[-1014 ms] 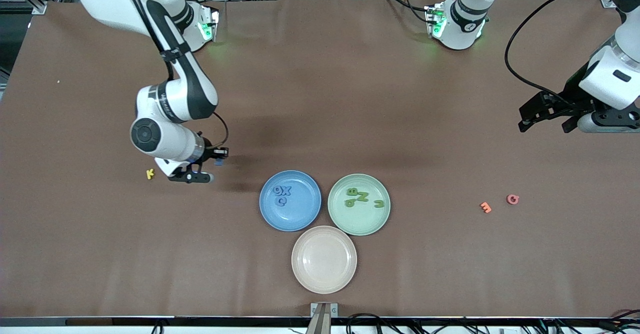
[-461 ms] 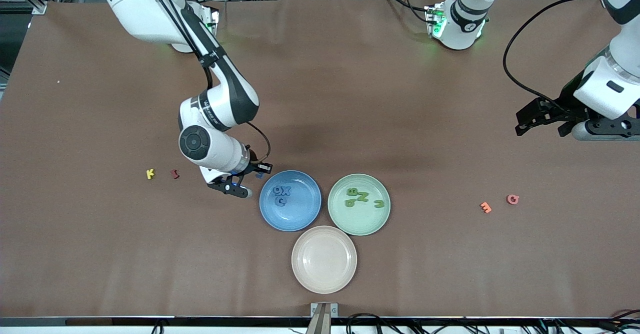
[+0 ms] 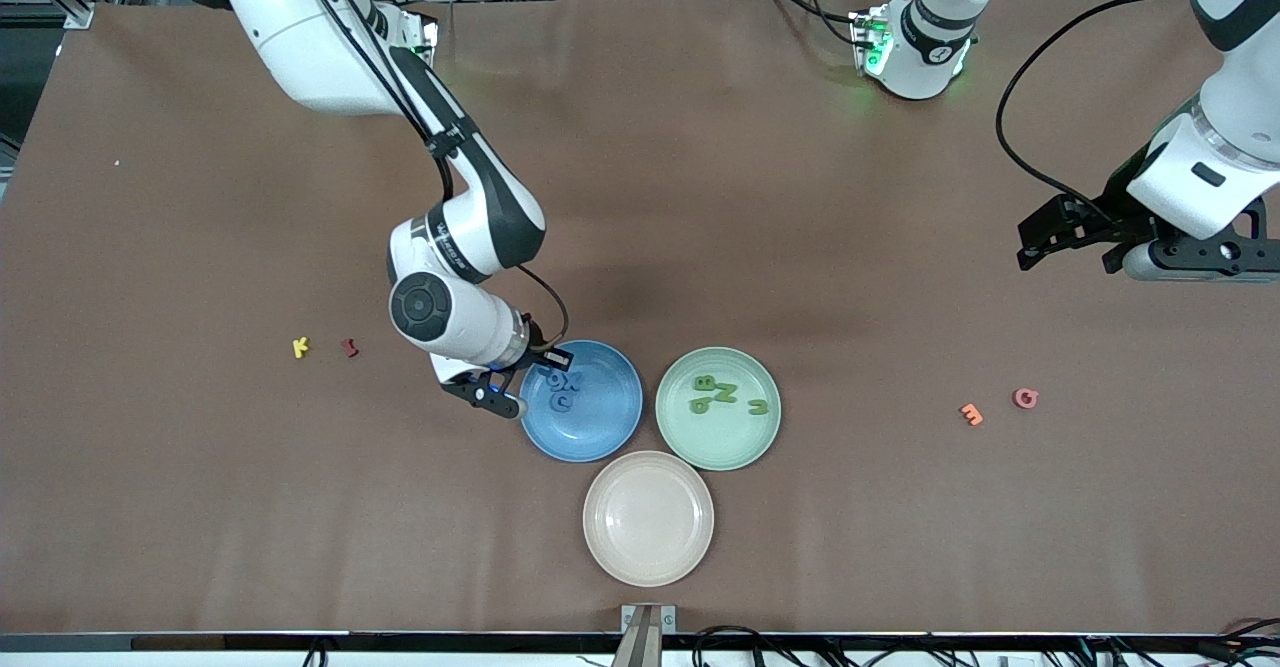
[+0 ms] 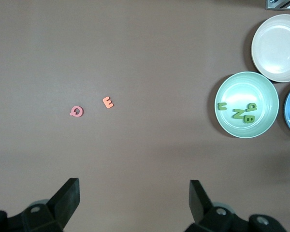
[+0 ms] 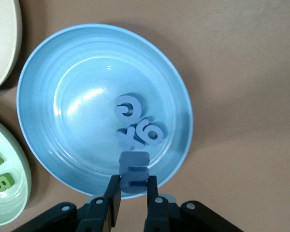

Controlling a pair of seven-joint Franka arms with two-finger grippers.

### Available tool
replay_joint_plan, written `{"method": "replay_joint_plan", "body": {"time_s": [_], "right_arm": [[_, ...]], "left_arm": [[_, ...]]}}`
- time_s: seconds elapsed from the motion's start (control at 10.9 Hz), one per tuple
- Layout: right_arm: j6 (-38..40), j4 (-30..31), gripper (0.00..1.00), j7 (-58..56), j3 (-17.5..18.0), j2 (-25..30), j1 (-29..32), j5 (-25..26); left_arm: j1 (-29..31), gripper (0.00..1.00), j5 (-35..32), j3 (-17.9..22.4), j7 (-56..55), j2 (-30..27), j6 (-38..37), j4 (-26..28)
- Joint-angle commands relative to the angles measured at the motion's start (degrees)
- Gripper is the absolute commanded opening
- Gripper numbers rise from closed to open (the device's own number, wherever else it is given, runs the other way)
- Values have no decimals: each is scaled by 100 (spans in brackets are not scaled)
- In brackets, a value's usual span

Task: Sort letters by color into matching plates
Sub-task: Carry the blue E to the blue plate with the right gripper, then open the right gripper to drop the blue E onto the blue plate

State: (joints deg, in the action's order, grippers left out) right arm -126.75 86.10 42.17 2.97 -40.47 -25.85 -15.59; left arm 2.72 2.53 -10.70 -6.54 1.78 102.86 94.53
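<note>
While the left gripper (image 3: 1068, 243) waits spread over bare counter (image 3: 800, 207), the right gripper (image 5: 133, 199), pinching a blue letter (image 5: 134, 172) over the blue plate (image 5: 43, 87) rim, should travel inward past the three blue letters (image 5: 135, 123) before releasing.

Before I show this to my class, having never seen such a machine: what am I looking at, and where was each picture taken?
Two white robot arms work at a brown-covered table. One picture looks down from across the table; the other two come from cameras on each wrist. The right claw, over the round blue plate's rim, is shut on a small chunky blue letter. The left claw waits open above the pink and orange letters. Three blue letters lie in the blue plate, green letters in the pale green plate; the beige plate holds none.
</note>
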Motion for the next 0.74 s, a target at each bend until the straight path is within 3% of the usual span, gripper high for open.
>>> {"method": "replay_joint_plan", "body": {"time_s": [0.0,0.55,0.64], "right_arm": [[-165,-514,0,142,2,-470,-104,-85],[-456,-515,0,54,-15,-708,-157,-6],[-456,-515,5,54,-15,-708,-148,-5]], "left_arm": [[0,100,2,-2,39,15,-109,-93],[36,100,2,-2,13,68,-56,-93],[36,100,2,-2,13,68,-56,-93]]}}
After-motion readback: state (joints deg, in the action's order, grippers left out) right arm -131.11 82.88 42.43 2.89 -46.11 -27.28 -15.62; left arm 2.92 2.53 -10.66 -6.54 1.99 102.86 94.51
